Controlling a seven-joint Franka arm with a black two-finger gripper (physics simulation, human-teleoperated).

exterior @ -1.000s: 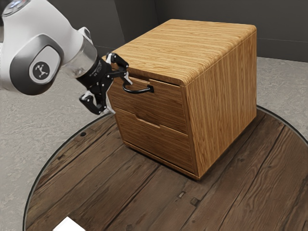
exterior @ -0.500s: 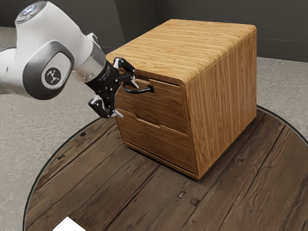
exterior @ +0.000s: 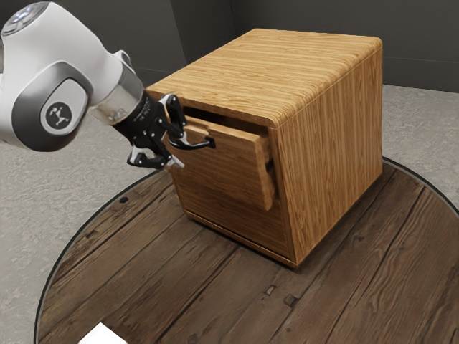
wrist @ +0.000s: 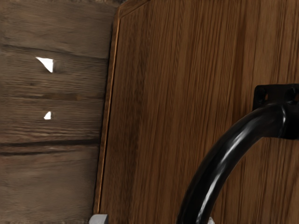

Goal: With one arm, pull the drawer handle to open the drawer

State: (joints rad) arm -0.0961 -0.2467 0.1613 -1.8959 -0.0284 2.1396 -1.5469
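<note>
A wooden cabinet point(exterior: 323, 129) stands on a round dark-wood table point(exterior: 215, 287). Its top drawer point(exterior: 229, 168) is pulled partly out, with a dark gap above the drawer front. The black curved handle point(exterior: 201, 144) sticks out of the drawer front toward the exterior view's left. My gripper point(exterior: 174, 135) is at the handle, its fingers spread wide above and below the bar, open. In the wrist view the handle point(wrist: 224, 158) arcs close under my hand against the drawer front point(wrist: 177, 93), ending at its black mount point(wrist: 275, 95).
The lower drawer point(exterior: 229, 211) is flush with the cabinet. A white object point(exterior: 102, 335) lies at the table's near edge. Grey floor point(exterior: 43, 193) surrounds the table. Table planks point(wrist: 51, 140) lie beside the drawer front in the wrist view.
The top drawer was flush with the cabinet in the earlier frames and has now slid partly out. My gripper has moved back toward the exterior view's left with the handle.
</note>
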